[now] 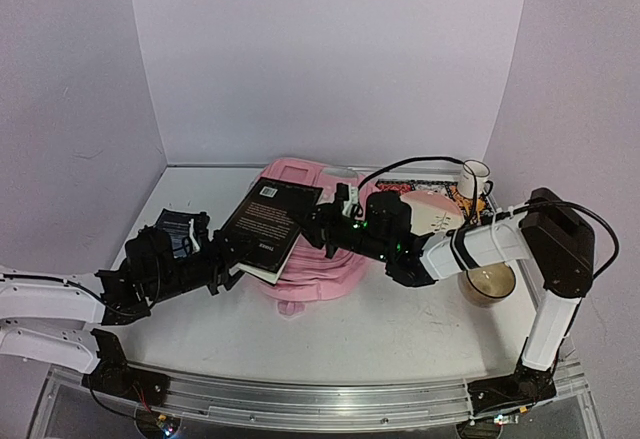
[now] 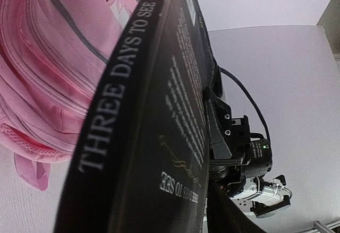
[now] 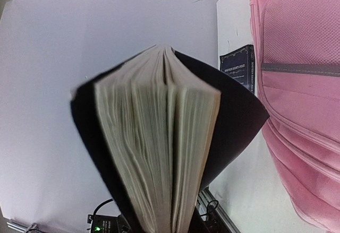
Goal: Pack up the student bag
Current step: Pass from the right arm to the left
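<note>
Student bag (image 1: 318, 264): lies flat at mid-table, pink, its left half under the raised book; main opening not made out in any view.
Table (image 1: 380, 329): pale, carries everything listed here.
Black book (image 1: 268, 221): held tilted off the table over the bag, spine toward the left wrist camera, pages fanning loose in the right wrist view.
Step in hand: probably a two-arm hold on the book ahead of feeding it into the bag. Best done by first pressing the covers together so the fanned pages cannot catch, then leading with the spine.
Right gripper (image 1: 322, 229): pinched on the book's right edge, seen clamped there from the left wrist view.
Left gripper (image 1: 228, 271): at the book's near lower corner; spread or closed on it, cannot tell.
Caution: let one side go only once the other grip is firm, since a hold on one cover alone would likely let the pages sag open.
Patterned flat item (image 1: 425, 204): behind the right arm, just beside the bag's right side; out of the book's way.
Small dark book (image 1: 177, 227): on the table left of the bag, close by the left arm, liable to be nudged.
Brown cup (image 1: 487, 284): near the right arm's elbow; a wide swing could tip it.
White mug (image 1: 474, 177): back right, well apart.
</note>
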You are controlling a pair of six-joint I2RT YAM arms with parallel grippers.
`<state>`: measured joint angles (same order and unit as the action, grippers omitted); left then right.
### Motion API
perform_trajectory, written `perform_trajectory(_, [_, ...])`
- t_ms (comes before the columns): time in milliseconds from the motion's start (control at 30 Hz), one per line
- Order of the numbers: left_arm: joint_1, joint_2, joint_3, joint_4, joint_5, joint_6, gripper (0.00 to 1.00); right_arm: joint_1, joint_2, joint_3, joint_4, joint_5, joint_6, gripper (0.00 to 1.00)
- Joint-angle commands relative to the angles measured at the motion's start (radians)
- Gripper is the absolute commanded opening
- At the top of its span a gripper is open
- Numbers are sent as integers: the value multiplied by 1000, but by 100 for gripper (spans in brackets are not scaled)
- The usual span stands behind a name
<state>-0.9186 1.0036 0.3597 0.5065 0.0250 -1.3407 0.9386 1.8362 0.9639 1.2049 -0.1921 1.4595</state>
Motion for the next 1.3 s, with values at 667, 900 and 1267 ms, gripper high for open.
perform_trajectory(667, [28,-110,-84,128,-175,1,5,-26,-87,-69,-130,-171,-481,76])
perform_trajectory(900, [197,-151,-51,112,-19,37,3,-28,-167,96,-722,-93,-955,80])
perform_trajectory(1267, [452,-194,21,-99,213,70,3,19,-106,275,-1164,99,-1350,74])
